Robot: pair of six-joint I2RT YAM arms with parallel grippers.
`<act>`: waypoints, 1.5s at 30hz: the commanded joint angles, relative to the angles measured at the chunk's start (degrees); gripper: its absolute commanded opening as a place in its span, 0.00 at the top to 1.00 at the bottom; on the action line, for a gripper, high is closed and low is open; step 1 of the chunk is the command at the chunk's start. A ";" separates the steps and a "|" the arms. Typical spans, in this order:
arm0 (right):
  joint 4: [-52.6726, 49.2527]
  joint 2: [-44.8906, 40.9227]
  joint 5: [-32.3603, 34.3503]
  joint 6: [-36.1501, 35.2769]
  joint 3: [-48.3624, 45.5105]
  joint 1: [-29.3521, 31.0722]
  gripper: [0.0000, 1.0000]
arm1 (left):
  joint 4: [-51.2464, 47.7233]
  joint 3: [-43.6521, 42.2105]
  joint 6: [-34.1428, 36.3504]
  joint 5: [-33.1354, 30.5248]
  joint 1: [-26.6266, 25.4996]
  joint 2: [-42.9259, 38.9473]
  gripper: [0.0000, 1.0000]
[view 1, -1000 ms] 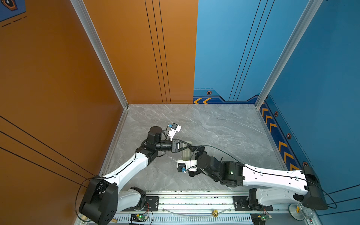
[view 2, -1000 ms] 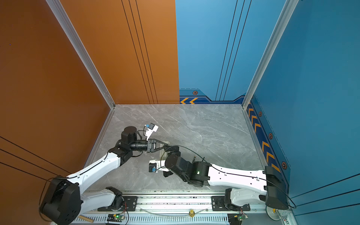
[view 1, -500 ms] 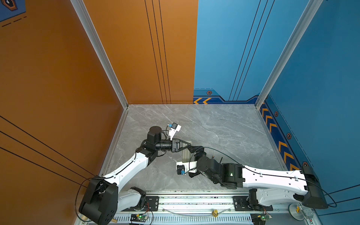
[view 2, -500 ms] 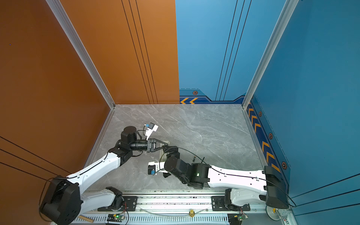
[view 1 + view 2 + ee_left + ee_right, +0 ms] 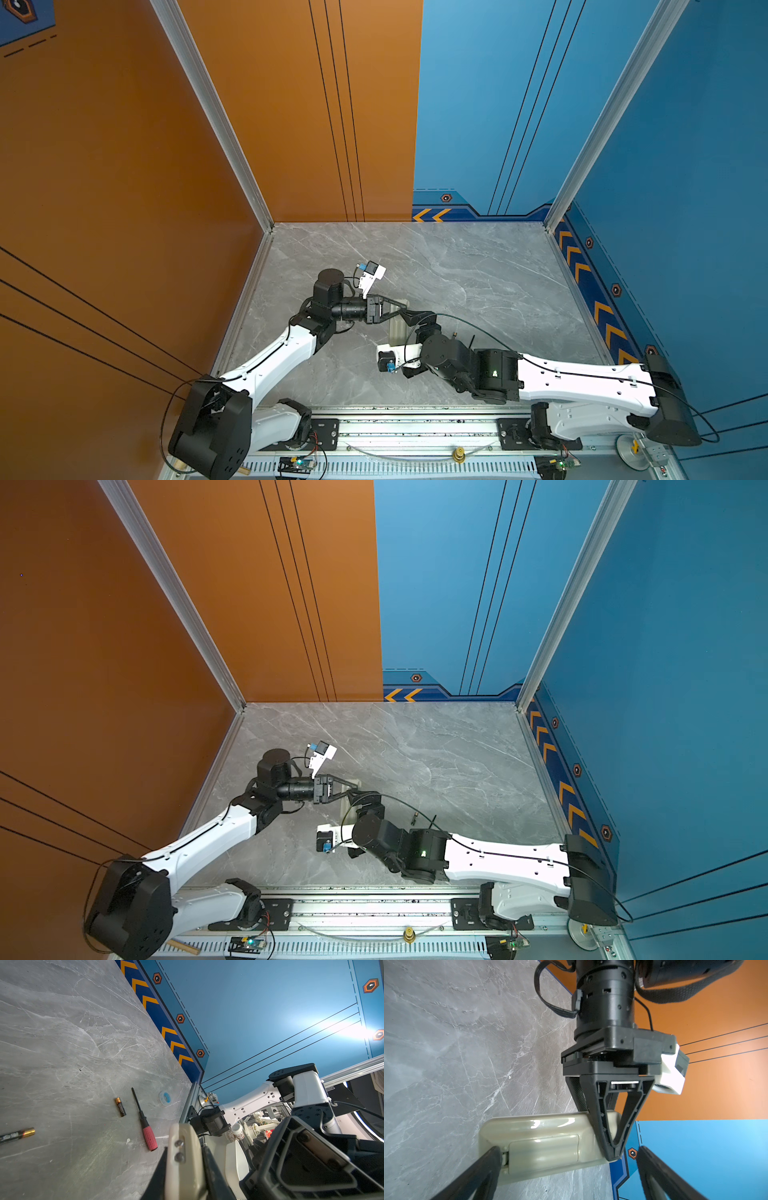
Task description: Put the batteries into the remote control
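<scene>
The left gripper [image 5: 610, 1142] is clamping one end of the remote control [image 5: 546, 1147], back side up, cover on; the right gripper [image 5: 566, 1159], jaws spread, is nosing the cover latch. Batteries [image 5: 120, 1106] lying beside the screwdriver [image 5: 145, 1126], awaiting an opened compartment

Glossy beige plastic remote control [image 5: 546, 1147] held above smooth grey marble-look table [image 5: 446, 1043]
</scene>
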 commanded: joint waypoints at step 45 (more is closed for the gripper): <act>0.96 -5.22 0.73 0.79 -1.71 2.00 0.00 | -0.28 -0.64 -1.75 3.99 0.42 -0.82 1.00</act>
